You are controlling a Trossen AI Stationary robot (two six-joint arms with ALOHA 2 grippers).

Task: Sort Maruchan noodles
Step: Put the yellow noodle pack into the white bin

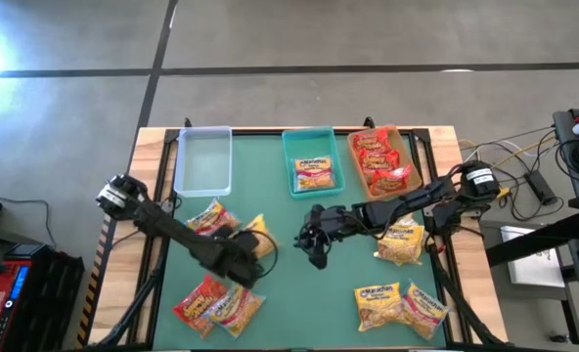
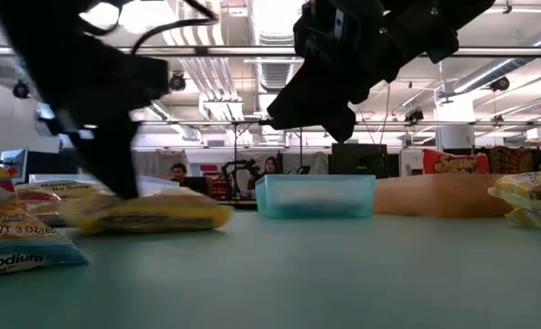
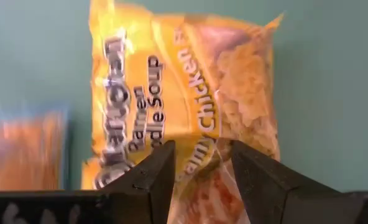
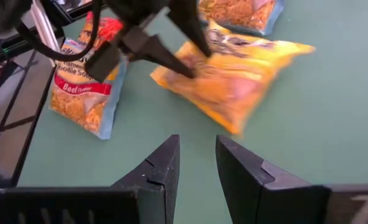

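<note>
Left gripper [image 1: 253, 256]: sitting at about 8 o'clock over the green table [image 1: 289, 293], fingers partly apart, pinching one edge of the yellow packet [image 3: 184, 93].
Yellow packet: held tilted just over the table, just by the packet at about 9 to 10 o'clock.
Clear bin [image 1: 203, 161]: sitting at 11 o'clock.
Teal bin [image 1: 312, 161]: sitting at 12 o'clock, holding one yellow noodle packet [image 1: 314, 174].
Right gripper [image 1: 314, 249]: hanging over the middle of the table, fingers a little apart, holding nothing.
Tan bin [image 1: 382, 158]: sitting at 1 o'clock, holding red noodles.
More yellow packets [image 1: 399, 305]: lying at 3 and 5 o'clock.
</note>
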